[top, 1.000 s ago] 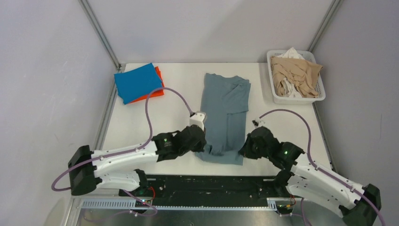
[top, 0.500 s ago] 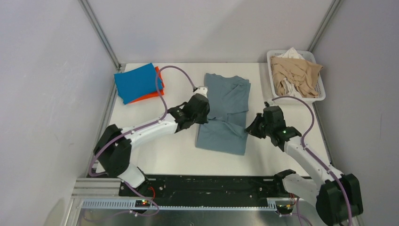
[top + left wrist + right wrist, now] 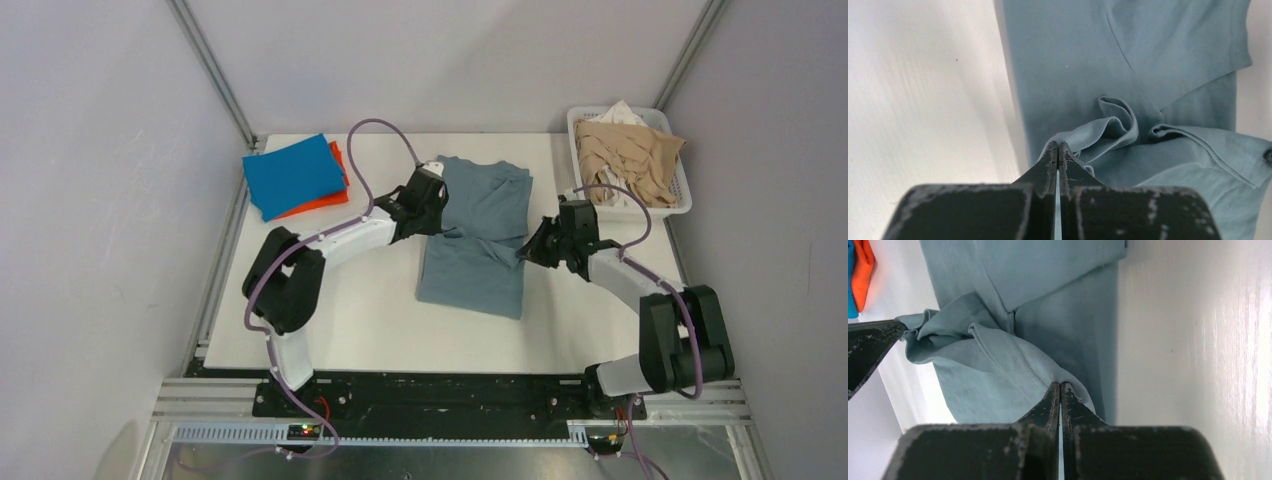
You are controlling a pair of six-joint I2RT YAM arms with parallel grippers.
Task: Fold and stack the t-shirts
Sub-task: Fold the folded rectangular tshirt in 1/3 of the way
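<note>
The grey-blue t-shirt (image 3: 478,245) lies in the middle of the table, its near part lifted and folded over toward the far part. My left gripper (image 3: 441,232) is shut on the shirt's left hem corner (image 3: 1083,137). My right gripper (image 3: 521,256) is shut on the right hem corner (image 3: 1068,380). The shirt also shows in the right wrist view (image 3: 1013,315). A folded bright blue t-shirt (image 3: 293,175) lies on a folded orange t-shirt (image 3: 338,160) at the far left.
A white slatted basket (image 3: 680,190) with beige and white garments (image 3: 630,155) stands at the far right. The table (image 3: 360,310) has metal frame posts at its back corners and grey walls on both sides.
Both grippers have carried the shirt's near hem away from the near edge toward the far side, doubling the shirt over itself. Both arms are stretched further out.
</note>
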